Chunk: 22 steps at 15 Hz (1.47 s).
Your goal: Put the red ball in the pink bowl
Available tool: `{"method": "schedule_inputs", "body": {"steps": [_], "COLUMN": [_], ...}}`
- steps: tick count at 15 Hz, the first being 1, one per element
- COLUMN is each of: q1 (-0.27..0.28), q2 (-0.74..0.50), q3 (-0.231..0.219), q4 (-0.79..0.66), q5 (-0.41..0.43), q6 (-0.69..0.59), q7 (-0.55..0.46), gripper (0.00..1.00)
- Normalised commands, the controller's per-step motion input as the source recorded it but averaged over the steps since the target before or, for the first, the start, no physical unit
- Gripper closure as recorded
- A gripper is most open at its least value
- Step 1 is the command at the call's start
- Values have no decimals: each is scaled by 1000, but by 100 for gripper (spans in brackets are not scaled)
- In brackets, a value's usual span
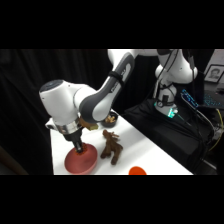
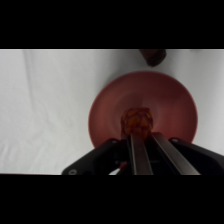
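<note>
The pink bowl point(image 1: 89, 162) sits near the table's front left corner; in the wrist view the pink bowl point(image 2: 170, 97) fills the middle. The red ball point(image 2: 137, 121) lies over the bowl's centre, right at the tips of my fingers point(image 2: 140, 150). My gripper point(image 1: 79, 148) points straight down above the bowl and looks shut on the ball. In the side view the ball is hidden behind the gripper.
A brown stuffed animal point(image 1: 111, 146) stands just right of the bowl, and its dark edge point(image 2: 152, 56) shows at the top of the wrist view. A small black bowl point(image 1: 111, 118) sits behind it. A flat orange-red object point(image 1: 137, 171) lies at the front edge.
</note>
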Motion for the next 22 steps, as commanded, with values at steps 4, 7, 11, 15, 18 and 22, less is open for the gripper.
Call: {"method": "schedule_inputs", "body": {"steps": [4, 7, 11, 15, 18, 22], "q1": [-11, -11, 11, 33, 20, 6], "q2": [174, 109, -31, -251, -349, -394], "q3": [22, 30, 12, -2, 13, 22], "q4": [264, 243, 166, 3, -94, -171], "q5": [105, 108, 81, 58, 70, 74], "q6": [-60, -129, -227, -312, -288, -252], "q7": [-158, -172, -145, -104, -95, -98], "gripper": [58, 34, 2, 0, 0, 0]}}
